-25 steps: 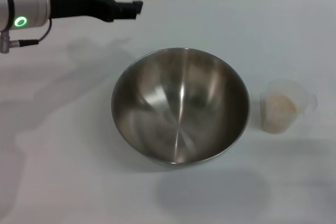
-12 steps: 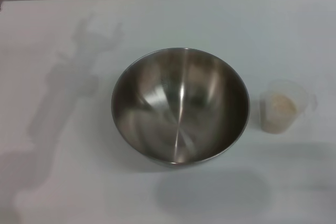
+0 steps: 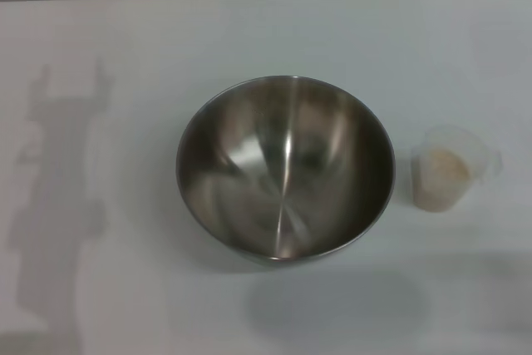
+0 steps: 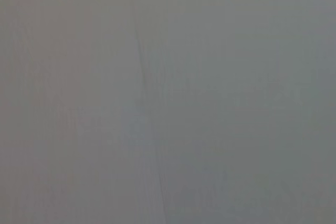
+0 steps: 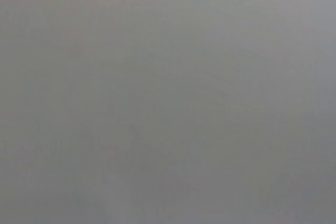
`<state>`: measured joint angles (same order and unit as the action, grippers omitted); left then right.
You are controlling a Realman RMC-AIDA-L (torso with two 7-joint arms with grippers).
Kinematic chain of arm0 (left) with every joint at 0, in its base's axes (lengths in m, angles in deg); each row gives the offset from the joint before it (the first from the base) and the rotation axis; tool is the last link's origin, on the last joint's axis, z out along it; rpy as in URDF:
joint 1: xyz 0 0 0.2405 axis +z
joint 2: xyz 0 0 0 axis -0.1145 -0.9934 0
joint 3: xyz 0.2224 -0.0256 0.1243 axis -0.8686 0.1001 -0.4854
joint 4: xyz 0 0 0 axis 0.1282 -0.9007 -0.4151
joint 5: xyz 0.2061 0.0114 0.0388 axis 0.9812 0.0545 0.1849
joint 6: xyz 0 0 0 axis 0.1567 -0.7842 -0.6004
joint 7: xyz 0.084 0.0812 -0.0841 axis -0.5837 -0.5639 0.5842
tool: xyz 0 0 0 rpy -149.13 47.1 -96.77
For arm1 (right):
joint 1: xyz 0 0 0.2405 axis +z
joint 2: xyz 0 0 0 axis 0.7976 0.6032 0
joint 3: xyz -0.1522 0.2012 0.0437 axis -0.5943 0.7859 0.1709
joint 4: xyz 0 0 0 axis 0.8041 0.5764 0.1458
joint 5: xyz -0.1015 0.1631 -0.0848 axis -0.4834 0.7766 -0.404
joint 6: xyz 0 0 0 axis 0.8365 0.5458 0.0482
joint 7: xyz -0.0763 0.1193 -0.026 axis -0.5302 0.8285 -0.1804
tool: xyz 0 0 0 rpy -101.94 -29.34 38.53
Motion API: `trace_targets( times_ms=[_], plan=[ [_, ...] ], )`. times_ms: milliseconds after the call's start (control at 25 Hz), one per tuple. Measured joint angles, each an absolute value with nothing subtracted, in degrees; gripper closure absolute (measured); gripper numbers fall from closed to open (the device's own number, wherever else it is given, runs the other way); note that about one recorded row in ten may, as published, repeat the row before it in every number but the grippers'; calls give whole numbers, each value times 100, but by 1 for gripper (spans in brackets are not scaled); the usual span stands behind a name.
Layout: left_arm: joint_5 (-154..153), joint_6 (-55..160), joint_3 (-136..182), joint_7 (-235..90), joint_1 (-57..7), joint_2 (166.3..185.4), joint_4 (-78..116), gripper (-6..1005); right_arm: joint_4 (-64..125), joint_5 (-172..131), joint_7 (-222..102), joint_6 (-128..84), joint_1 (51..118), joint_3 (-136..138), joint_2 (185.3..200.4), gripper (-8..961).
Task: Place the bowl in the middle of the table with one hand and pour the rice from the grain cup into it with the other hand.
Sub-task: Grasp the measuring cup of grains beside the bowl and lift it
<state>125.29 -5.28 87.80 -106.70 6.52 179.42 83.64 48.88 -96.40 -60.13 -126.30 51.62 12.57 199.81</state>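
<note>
Gone from sight since a second ago: the left arm. Neither gripper shows, but the left one is open; the right one's state cannot be told. The bowl [image 3: 285,169] sits mid-table [image 3: 349,31], empty; beside it, apart, the grain cup [image 3: 450,168] holds rice [image 3: 445,167].

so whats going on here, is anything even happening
Nothing is being handled at this moment. The bowl sits empty near the middle of the table, and the grain cup stands upright on its right, apart from it, with the rice inside. Neither gripper shows in any view; only an arm-shaped shadow falls on the table's left side. The pour has not been done.
</note>
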Motion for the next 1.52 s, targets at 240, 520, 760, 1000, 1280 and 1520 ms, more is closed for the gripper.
trace_targets(
  times_ms=[240,520,760,1000,1280,1520],
  plan=[
    [12837,-1312,8780,-9206,260,17944,6643,183,4741,-9628,-6021,-12285,5089,994,19984,128],
    [12816,-1424,8750,-8771,147,17957,5618,183,4700,-9637,-6021,-11581,5098,913,19977,128],
    [12821,-1558,8714,-8760,223,17974,5428,183,4696,-9637,-6028,-11183,5164,735,19978,129],
    [12818,-1566,8704,-8757,216,17973,5361,183,4720,-9639,-6029,-10731,5368,710,19976,128],
    [12812,-1551,8718,-8660,194,17970,5350,183,4732,-9642,-6030,-10308,5583,552,19980,128],
    [12812,-1523,8726,-8621,165,17970,5331,183,4728,-9653,-6030,-10086,5669,498,19975,127]
  ],
)
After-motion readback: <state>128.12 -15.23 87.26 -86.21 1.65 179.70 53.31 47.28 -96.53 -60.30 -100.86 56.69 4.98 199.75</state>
